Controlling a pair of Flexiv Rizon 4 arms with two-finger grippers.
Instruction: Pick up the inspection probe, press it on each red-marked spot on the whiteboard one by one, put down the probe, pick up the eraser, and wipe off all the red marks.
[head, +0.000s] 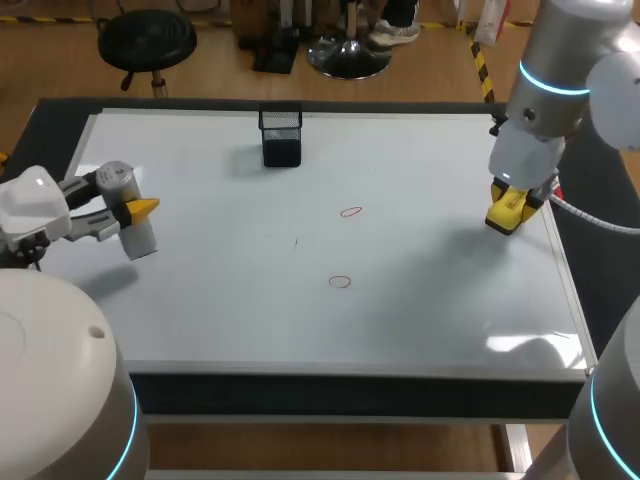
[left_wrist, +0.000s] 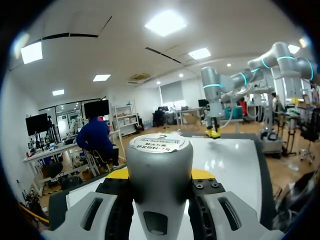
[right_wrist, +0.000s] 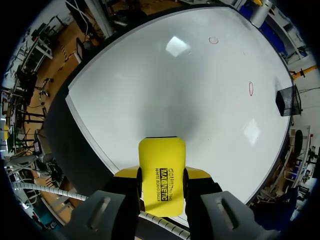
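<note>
Yellow eraser (right_wrist: 161, 160), one item: pinched from two sides between the yellow fingertips of the right gripper (right_wrist: 162, 176), its printed face turned up toward the wrist. Below and ahead of that gripper lay the whiteboard (right_wrist: 165, 90), with the eraser held over the board's white surface. The eraser did not touch the surface.

Red marks, two, both small open rings drawn on the board and both well ahead of the right gripper. The nearer red mark (right_wrist: 250, 88) lay not far from a black mesh holder (right_wrist: 289, 100). The farther red mark (right_wrist: 214, 40) lay beyond it, well apart.

Grey probe (left_wrist: 159, 150), one item, cylindrical: clamped between the fingers of the left gripper (left_wrist: 160, 175), flat labelled cap facing the wrist. From overhead the left gripper (head: 140, 210) held the probe (head: 140, 238) slightly tilted, lower end over the whiteboard (head: 250, 300). There was no contact there. The marks (head: 350, 212) (head: 340, 282) lay between the two grippers, the right gripper (head: 510, 208) and its eraser (head: 503, 217) well apart across the board.

Black mesh holder (head: 281, 137), one item: upright at the board's far border. Dark table (head: 300, 392) beneath all.
</note>
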